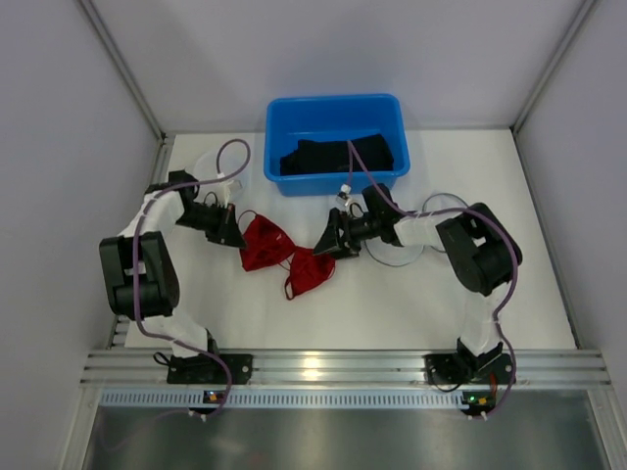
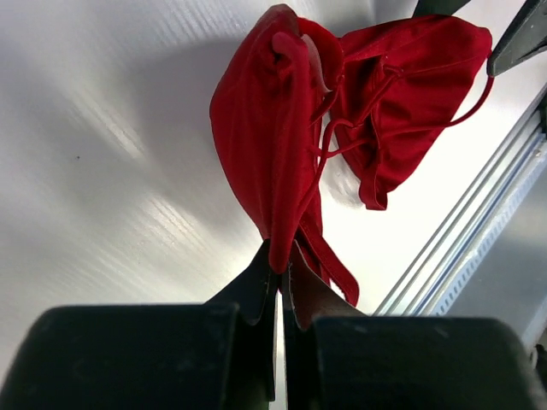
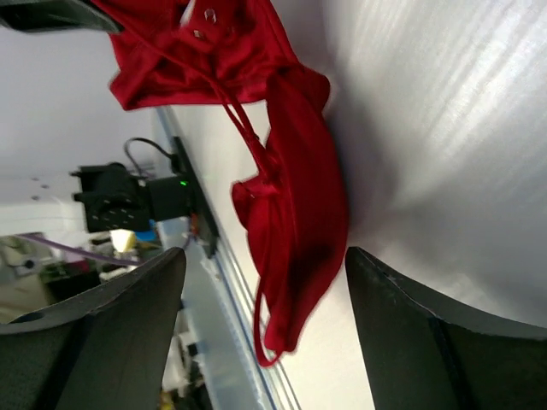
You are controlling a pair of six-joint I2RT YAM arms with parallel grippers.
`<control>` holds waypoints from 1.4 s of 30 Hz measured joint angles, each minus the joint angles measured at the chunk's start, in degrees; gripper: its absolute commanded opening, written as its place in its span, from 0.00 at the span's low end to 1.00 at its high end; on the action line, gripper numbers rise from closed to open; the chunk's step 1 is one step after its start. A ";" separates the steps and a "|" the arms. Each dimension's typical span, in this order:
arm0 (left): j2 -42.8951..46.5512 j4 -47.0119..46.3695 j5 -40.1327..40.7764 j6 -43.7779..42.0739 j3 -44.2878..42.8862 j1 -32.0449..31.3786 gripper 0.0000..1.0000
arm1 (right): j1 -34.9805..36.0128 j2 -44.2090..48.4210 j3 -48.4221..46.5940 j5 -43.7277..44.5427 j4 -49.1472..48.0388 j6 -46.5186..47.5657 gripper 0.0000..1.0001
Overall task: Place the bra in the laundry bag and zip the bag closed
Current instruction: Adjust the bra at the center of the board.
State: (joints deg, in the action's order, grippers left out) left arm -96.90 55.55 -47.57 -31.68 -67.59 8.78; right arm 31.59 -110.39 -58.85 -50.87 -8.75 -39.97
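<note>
A red bra (image 1: 284,257) lies spread on the white table between my two arms. My left gripper (image 1: 237,238) is shut on the edge of its left cup; in the left wrist view the red fabric (image 2: 265,145) runs straight down into the closed gripper (image 2: 280,265). My right gripper (image 1: 324,245) stands open at the right cup. In the right wrist view that cup (image 3: 299,205) lies between the spread fingers of the gripper (image 3: 263,254), and neither finger touches it. A black cloth item (image 1: 338,157) lies crumpled inside a blue bin (image 1: 333,110) at the back.
The blue bin stands just behind the right gripper. A metal rail (image 1: 333,367) runs along the table's near edge, and white walls close in the left and right sides. One right gripper finger (image 2: 521,38) shows at the top right of the left wrist view.
</note>
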 measured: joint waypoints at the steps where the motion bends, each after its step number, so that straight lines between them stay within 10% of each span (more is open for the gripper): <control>1: 0.94 -0.28 0.61 0.35 0.11 -0.70 0.00 | 0.00 -0.72 0.35 -0.83 -2.27 -2.10 0.80; 12: 10.27 -6.58 12.15 6.73 4.79 -14.05 0.00 | 0.00 -5.01 4.46 -5.90 -18.56 -20.59 0.90; 42: 23.54 -17.75 48.48 13.20 15.13 -52.19 0.00 | -9.14 -1.99 -4.66 -1.01 8.68 -2.91 0.91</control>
State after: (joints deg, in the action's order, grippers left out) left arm -73.36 37.80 0.91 -18.48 -52.47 -43.42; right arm 22.46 -112.38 -63.51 -51.88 -0.08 -42.87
